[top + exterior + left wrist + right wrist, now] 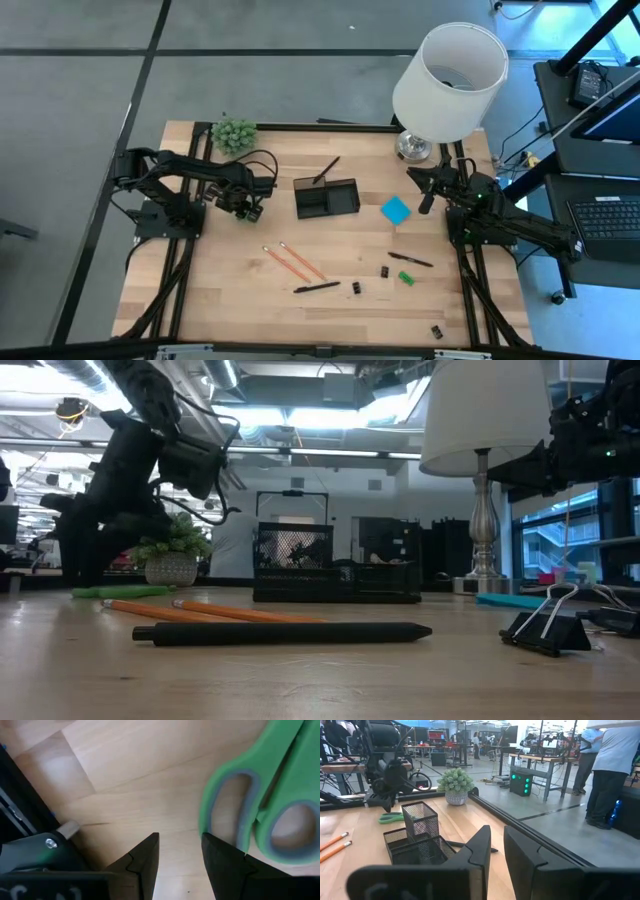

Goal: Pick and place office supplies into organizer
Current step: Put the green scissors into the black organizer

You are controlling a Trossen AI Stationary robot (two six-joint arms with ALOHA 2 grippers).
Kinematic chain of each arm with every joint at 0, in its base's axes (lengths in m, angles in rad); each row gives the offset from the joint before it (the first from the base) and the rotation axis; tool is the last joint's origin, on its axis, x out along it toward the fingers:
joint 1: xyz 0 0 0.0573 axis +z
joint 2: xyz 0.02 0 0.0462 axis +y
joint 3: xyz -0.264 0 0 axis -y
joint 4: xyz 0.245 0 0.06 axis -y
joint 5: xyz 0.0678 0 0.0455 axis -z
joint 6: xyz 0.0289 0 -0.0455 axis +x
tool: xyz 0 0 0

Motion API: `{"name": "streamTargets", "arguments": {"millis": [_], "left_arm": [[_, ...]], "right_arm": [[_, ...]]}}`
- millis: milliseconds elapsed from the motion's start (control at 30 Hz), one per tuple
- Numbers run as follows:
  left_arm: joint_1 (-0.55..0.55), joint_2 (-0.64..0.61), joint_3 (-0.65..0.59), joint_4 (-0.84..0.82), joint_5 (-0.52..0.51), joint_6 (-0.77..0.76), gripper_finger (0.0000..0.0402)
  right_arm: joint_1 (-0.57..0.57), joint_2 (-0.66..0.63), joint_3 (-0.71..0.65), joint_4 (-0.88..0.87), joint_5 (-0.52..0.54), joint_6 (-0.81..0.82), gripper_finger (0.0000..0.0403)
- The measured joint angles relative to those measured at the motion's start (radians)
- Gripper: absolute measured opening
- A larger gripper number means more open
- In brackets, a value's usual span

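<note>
The green-handled scissors [260, 815] lie flat on the table, just beside my left gripper [180, 842]. That gripper is open and hangs above them near the table's left side [248, 208], touching nothing. The black mesh organizer [326, 197] stands mid-table, with a black pen [325, 170] at its far edge. Two orange pencils [290, 260], a black pen [316, 288], another pen [410, 259], the blue sticky pad [396, 210], black clips [357, 288] and a small green piece [406, 277] lie loose. My right gripper [497, 845] is open and raised at the right, beside the lamp.
A white-shaded lamp [448, 80] stands at the far right corner, just behind my right arm. A small potted plant [234, 134] sits at the far left edge. One more clip [437, 331] lies near the near right corner. A person [612, 770] stands beyond the table.
</note>
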Motion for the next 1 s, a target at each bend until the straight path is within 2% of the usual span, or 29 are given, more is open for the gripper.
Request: {"name": "streamTargets", "arguments": {"millis": [833, 1000], "left_arm": [[0.0, -0.033, 0.023, -0.007, 0.01, -0.011, 0.0143], [-0.008, -0.033, 0.023, 0.08, 0.026, -0.011, 0.0143]], "right_arm": [[0.0, 0.0, 0.0, 0.0, 0.0, -0.002, 0.0058], [0.0, 0.0, 0.0, 0.0, 0.0, -0.002, 0.0058]]}}
